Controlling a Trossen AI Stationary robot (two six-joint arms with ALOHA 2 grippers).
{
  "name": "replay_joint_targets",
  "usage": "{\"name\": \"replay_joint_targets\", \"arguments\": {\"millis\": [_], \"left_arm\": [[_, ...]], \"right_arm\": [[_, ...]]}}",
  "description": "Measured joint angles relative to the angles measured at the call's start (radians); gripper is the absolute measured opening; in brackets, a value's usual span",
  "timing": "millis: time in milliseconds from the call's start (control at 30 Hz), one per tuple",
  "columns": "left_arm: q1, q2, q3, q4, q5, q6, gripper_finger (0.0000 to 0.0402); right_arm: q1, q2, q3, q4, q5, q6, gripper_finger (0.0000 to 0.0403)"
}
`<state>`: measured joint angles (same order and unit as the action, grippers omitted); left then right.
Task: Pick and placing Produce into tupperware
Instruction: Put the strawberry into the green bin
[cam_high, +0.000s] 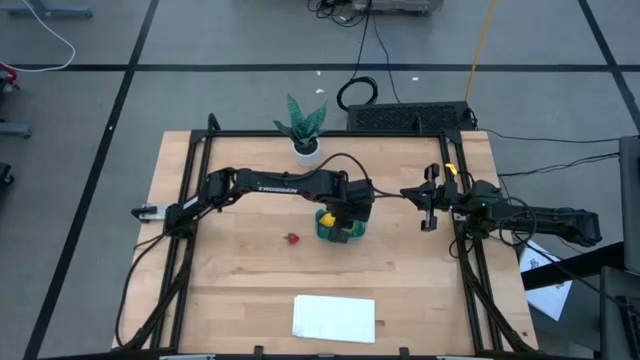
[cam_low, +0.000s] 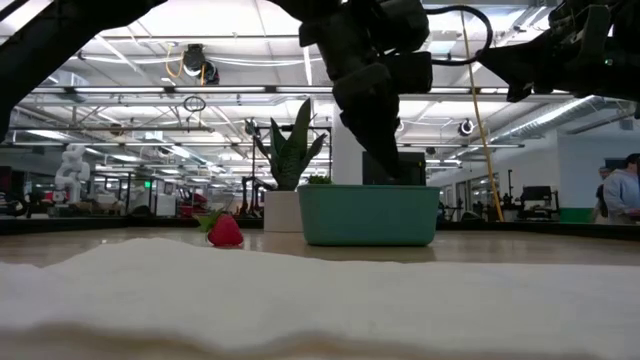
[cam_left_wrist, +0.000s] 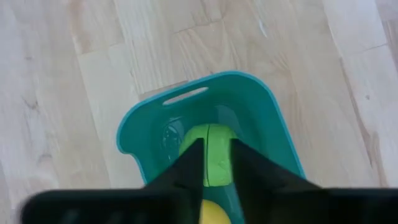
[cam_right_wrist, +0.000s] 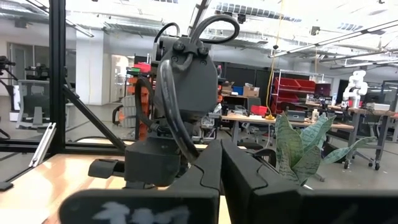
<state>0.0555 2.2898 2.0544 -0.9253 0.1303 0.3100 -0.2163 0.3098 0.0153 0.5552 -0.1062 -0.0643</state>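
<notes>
On the left of the tabletop (cam_high: 230, 280), the strawberry (cam_high: 292, 239) is lying apart from the left jaws (cam_left_wrist: 216, 163), off to their side. The left jaws are reaching down into the tub (cam_left_wrist: 273, 118), their fingers standing narrowly apart just above the lime (cam_left_wrist: 216, 149); they are not gripping it. The lemon (cam_left_wrist: 213, 213) is sitting in the tub just left of them. To the right, the right jaws (cam_right_wrist: 219, 163) are hanging closed and empty, well away from the fruit. The left arm is nearer the strawberry.
</notes>
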Motion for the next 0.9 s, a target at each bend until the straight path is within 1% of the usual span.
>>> {"name": "replay_joint_targets", "arguments": {"millis": [67,133,167,333,433,567,633,800,900], "left_arm": [[0.000,0.000,0.000,0.000,0.000,0.002,0.0036],[0.000,0.000,0.000,-0.004,0.000,0.004,0.0010],[0.000,0.000,0.000,-0.005,0.000,0.003,0.0008],[0.000,0.000,0.000,-0.024,0.000,0.002,0.0024],[0.000,-0.006,0.000,-0.075,0.000,0.001,0.0025],[-0.001,-0.024,-0.002,-0.119,0.000,-0.007,0.0010],[-0.005,-0.038,-0.002,-0.113,-0.001,-0.004,0.0003],[-0.012,-0.061,-0.002,-0.107,-0.004,0.011,0.0008],[-0.011,-0.085,-0.002,-0.118,-0.003,0.027,0.0002]], "right_arm": [[0.000,0.000,0.000,0.000,0.000,0.000,0.0000],[0.000,0.000,0.000,0.000,0.000,0.000,0.0000],[0.000,0.000,0.000,0.000,0.000,0.000,0.0000],[0.000,0.000,0.000,0.000,0.000,0.000,0.0000],[0.000,0.000,0.000,0.000,0.000,0.000,0.0000],[0.000,0.000,0.000,0.000,0.000,0.000,0.0000],[0.000,0.000,0.000,0.000,0.000,0.000,0.0000],[0.000,0.001,0.000,-0.008,0.000,0.000,0.0000],[0.000,0.003,0.000,-0.009,0.000,0.000,0.0000]]}}
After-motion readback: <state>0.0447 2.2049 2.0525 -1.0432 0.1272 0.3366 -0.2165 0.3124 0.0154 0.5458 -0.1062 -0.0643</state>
